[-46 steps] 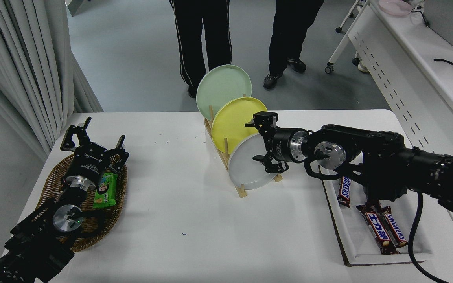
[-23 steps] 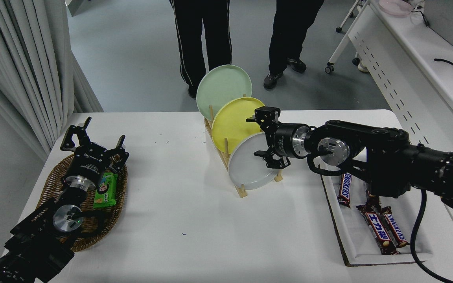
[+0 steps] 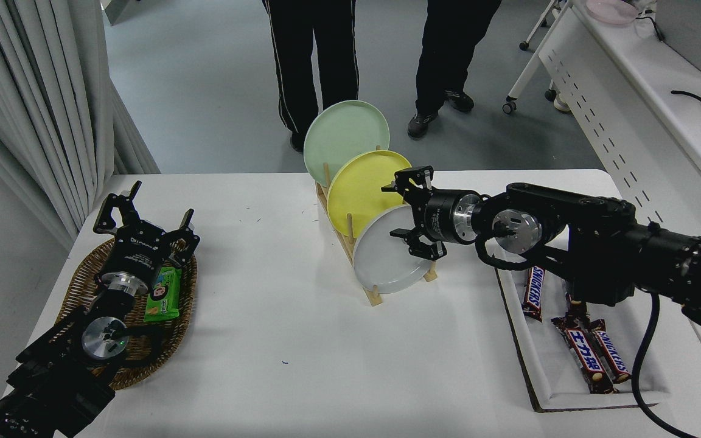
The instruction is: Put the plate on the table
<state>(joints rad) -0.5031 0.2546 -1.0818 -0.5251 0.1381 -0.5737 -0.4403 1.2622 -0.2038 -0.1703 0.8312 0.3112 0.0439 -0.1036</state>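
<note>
The light-grey plate (image 3: 382, 258) stands on edge in the nearest slot of a wooden rack (image 3: 370, 293) on the white table (image 3: 277, 316). A yellow plate (image 3: 359, 188) and a pale green plate (image 3: 341, 137) stand behind it. My right gripper (image 3: 400, 210) is open, reaching in from the right. Its fingers straddle the grey plate's upper right rim, one above and one in front of the plate. My left gripper (image 3: 143, 213) is parked open at the lower left, over a wicker basket.
The wicker basket (image 3: 86, 292) holds a green snack packet (image 3: 163, 294). A white tray (image 3: 545, 371) at the right holds chocolate bars (image 3: 594, 359). Two people's legs (image 3: 314, 55) stand at the far side. A white perforated-panel desk (image 3: 630, 121) is at the upper right.
My right gripper has barely moved and is still at the grey plate's upper right rim. The plates and the left arm have not moved.
</note>
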